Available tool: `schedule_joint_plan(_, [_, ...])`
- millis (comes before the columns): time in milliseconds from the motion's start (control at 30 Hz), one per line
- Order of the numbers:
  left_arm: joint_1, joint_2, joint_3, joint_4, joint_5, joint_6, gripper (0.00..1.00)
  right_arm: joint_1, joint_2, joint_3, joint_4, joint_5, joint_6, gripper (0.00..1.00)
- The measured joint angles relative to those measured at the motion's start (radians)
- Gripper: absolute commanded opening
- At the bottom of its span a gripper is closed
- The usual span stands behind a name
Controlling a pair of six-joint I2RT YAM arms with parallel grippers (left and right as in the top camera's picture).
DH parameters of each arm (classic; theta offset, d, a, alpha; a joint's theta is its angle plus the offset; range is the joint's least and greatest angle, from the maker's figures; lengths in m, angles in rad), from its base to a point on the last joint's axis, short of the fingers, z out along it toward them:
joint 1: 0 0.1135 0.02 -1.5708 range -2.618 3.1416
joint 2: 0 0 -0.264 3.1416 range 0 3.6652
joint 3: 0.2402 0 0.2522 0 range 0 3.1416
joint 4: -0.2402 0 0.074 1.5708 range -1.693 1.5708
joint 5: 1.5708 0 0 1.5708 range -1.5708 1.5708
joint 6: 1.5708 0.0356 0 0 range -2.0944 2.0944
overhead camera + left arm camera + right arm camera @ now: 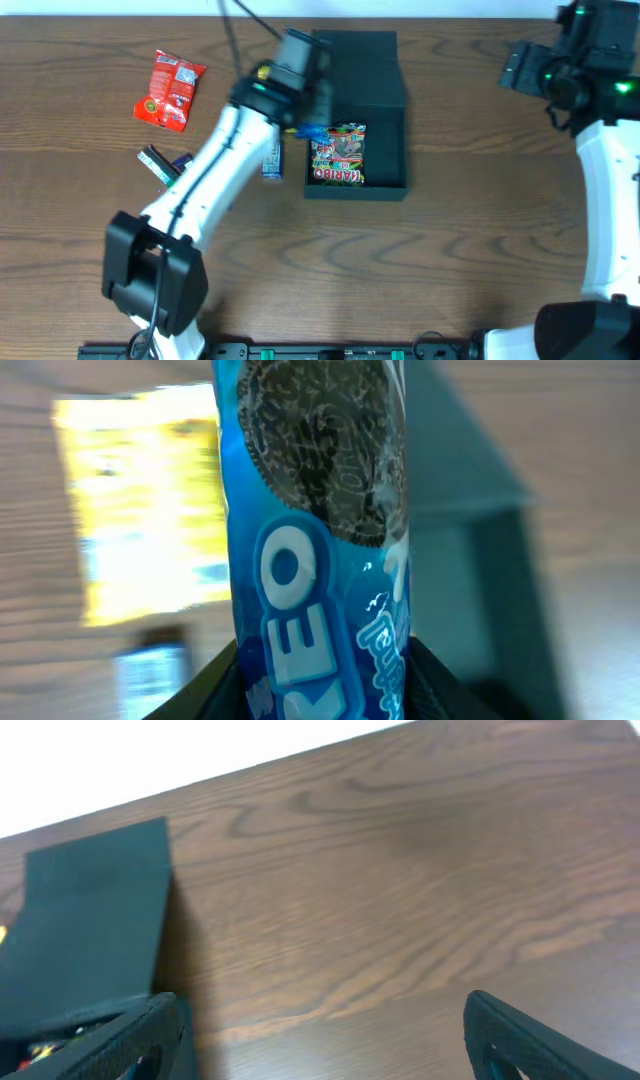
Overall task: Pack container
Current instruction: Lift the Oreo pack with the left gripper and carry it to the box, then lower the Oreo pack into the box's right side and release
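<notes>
The dark container [385, 110] stands open at the table's middle back, its flap lid [358, 62] raised behind it. A Haribo packet [338, 155] lies inside. My left gripper [300, 128] is shut on a blue Oreo packet [315, 540] and holds it at the container's left edge. In the left wrist view the container [480, 560] is blurred behind the packet, with a yellow packet [150, 510] to the left. My right gripper [325, 1040] is open and empty at the far right, over bare wood. The container's lid [90, 930] shows at its left.
A red snack packet [170, 90] lies at the back left. A small dark packet [158, 164] lies left of my left arm. A small blue-white packet [272, 160] lies on the table just left of the container.
</notes>
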Motion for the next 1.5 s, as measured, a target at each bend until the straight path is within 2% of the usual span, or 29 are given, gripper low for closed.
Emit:
schedule_joint_plan(100, [-0.105,0.003,0.000,0.058,0.011,-0.098,0.14,-0.041,0.000,0.000,-0.010,0.000,0.000,0.91])
schedule_joint_plan(267, [-0.167,0.047,0.000,0.130,0.018,-0.182,0.13,-0.069,0.000,0.000,-0.071,0.000,0.000,0.91])
schedule_joint_plan(700, [-0.251,0.155,0.000,0.119,0.026,-0.313,0.12,-0.081,-0.037,0.000,-0.152,0.000,0.000,0.95])
schedule_joint_plan(933, [-0.253,0.226,0.000,0.116,0.040,-0.335,0.13,-0.081,-0.060,0.000,-0.170,0.000,0.000,0.95])
schedule_joint_plan(1500, [-0.254,0.259,0.000,0.183,0.050,-0.335,0.17,-0.081,-0.060,0.000,-0.171,-0.004,0.000,0.96])
